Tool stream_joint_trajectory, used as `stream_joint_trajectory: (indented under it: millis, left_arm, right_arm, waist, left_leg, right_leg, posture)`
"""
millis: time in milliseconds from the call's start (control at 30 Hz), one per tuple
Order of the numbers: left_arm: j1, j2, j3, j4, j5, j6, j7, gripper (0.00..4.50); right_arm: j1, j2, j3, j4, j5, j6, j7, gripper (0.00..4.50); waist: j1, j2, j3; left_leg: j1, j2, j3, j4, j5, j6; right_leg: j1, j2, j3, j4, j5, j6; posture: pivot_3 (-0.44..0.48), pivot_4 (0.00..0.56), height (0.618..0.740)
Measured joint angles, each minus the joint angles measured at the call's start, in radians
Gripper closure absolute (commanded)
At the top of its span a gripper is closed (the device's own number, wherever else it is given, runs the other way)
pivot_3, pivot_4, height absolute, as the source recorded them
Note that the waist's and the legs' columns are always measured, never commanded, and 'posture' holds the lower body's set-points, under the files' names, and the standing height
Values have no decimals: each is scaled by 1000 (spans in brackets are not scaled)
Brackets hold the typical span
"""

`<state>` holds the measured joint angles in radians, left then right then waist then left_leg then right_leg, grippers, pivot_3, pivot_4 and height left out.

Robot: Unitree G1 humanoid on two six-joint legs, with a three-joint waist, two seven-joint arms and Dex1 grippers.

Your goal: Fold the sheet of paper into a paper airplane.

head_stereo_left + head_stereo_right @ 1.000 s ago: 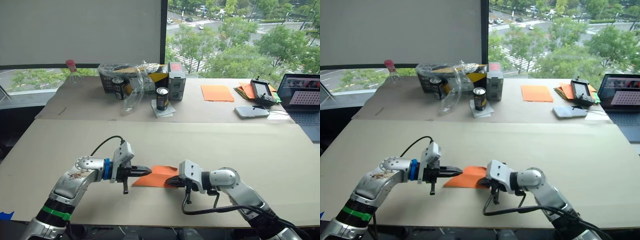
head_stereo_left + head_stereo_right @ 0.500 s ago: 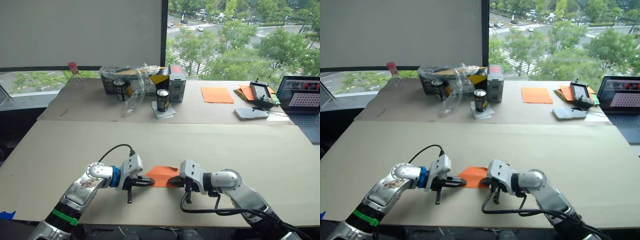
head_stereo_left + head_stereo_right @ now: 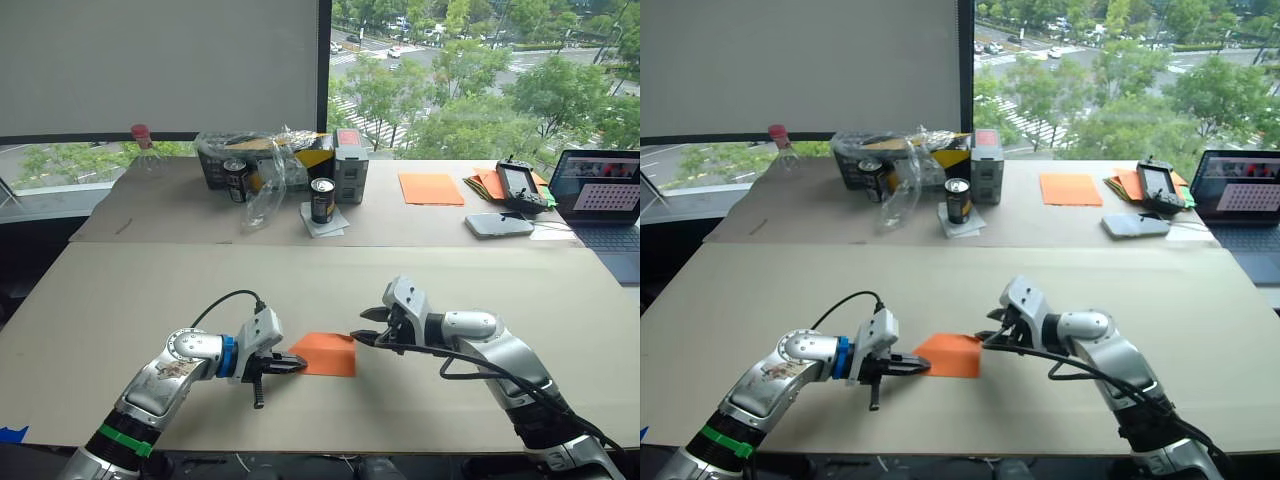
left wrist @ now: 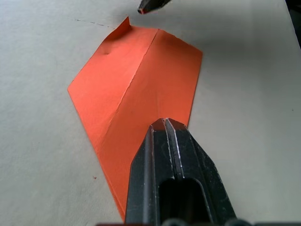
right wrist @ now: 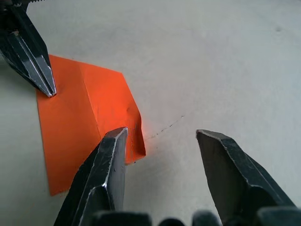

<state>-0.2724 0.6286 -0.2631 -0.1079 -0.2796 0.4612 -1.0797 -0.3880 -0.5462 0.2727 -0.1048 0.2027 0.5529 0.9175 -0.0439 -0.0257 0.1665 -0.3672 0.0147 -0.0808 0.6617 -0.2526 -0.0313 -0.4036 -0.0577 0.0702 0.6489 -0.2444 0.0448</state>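
The sheet of paper lies flat on the near table, bright orange, with a crease down its middle. Its corner nearest my right gripper curls up a little. My left gripper is shut, its tips resting on the paper's left part. My right gripper stands open just off the paper's far right corner, with nothing between its fingers. The paper airplane as a finished wedge is not in view.
On the back table stand two cans, a box with a plastic bag, a bottle, a smooth orange sheet, a pile of papers, a controller, a phone and a laptop.
My right gripper has opened, let go of the paper's right edge and drawn back to the right. The left gripper stays shut at the paper's left side.
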Motion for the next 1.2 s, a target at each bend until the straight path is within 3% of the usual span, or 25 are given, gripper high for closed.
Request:
stream_joint_trajectory:
  millis: [100,200,367,400,800,1100,1200]
  left_arm:
    - [4,0,7,-6,-5,4,1,4500]
    - [7,1,13,-6,-12,11,1,4500]
    - [10,1,16,-6,-14,11,2,4500]
    - [11,1,18,-6,-14,11,3,4500]
    - [12,1,20,-6,-14,9,6,4500]
    - [9,-10,14,-2,-12,-1,17,4500]
    - [0,-3,-9,-2,16,-39,16,4500]
  right_arm:
    - [0,19,6,21,-1,-8,1,1860]
    - [-2,28,2,36,0,-20,0,2619]
    - [-12,28,6,50,-2,-23,18,4364]
    - [-12,28,7,50,-2,-23,21,4441]
    - [-38,23,-16,26,16,-30,51,4441]
    - [13,0,-37,-106,28,-230,127,4441]
    - [66,-67,-1,-138,-15,-338,171,4441]
  waist:
    - [0,0,0]
    - [-2,0,0]
    - [-2,0,0]
    - [-2,0,0]
    - [-2,0,0]
    - [2,0,0]
    - [7,0,0]
  left_leg:
    - [0,0,0,0,0,0]
    - [0,0,0,0,0,0]
    - [0,0,0,0,0,0]
    - [0,0,0,0,0,0]
    - [0,0,0,0,0,0]
    - [-1,0,0,0,0,0]
    - [-1,-1,0,0,0,0]
  right_leg:
    - [0,0,0,0,0,0]
    - [0,0,0,0,0,0]
    - [0,0,0,0,0,0]
    - [0,0,0,0,0,0]
    - [0,0,0,0,0,0]
    - [-1,0,0,-1,-1,2]
    - [0,-1,0,-2,-2,4]
  posture:
    - [0,150,730]
    - [0,150,730]
    - [0,150,730]
    - [0,150,730]
    - [0,150,730]
    - [0,150,730]
    - [0,150,730]
